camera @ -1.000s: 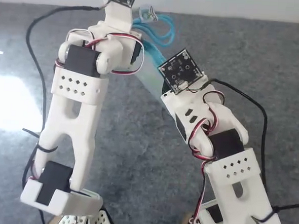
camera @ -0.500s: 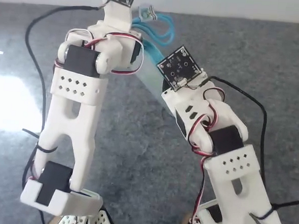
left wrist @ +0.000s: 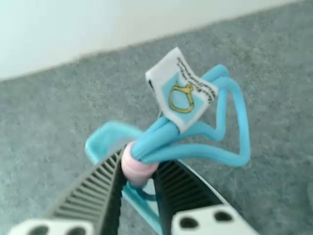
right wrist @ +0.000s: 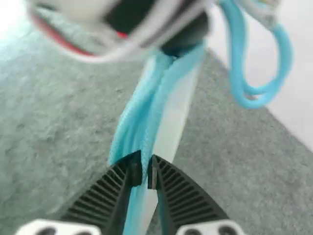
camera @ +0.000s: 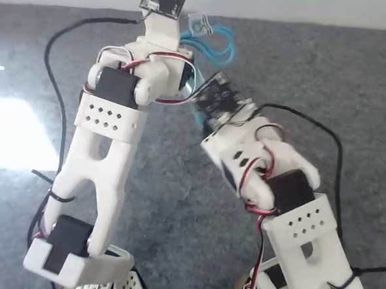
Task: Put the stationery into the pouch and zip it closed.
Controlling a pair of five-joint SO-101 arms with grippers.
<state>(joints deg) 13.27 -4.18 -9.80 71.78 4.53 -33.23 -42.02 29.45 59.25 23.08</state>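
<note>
the left gripper (left wrist: 139,169) is clamping shut on a pink bead (left wrist: 136,165) at the root of the blue cord loops (left wrist: 230,142), with a white tag (left wrist: 183,90) dangling off them. this bead looks like the zip pull of the pouch (right wrist: 168,112). the right gripper (right wrist: 141,171) is pinching its fingers almost together on the pouch's blue zip edge, with only that seam between them.

in the high view the pouch (camera: 198,115) is hanging in the air above the grey table (camera: 354,76), stretched between the two arms. the cord loops (camera: 218,48) are sitting at about 1 o'clock from the left arm's wrist, and the pouch is running from there toward 5 o'clock, down to the right arm's wrist.

the step in hand is probably the zipping, with one arm anchoring the edge and the other working the pull. i cannot tell whether the stationery is already inside, or how far the zip is closed.

the next move is likely calling for the right gripper to let go and close again while the left one is holding the bead. the pouch then needs keeping taut so the slider is not jamming or slipping from the fingers.
</note>
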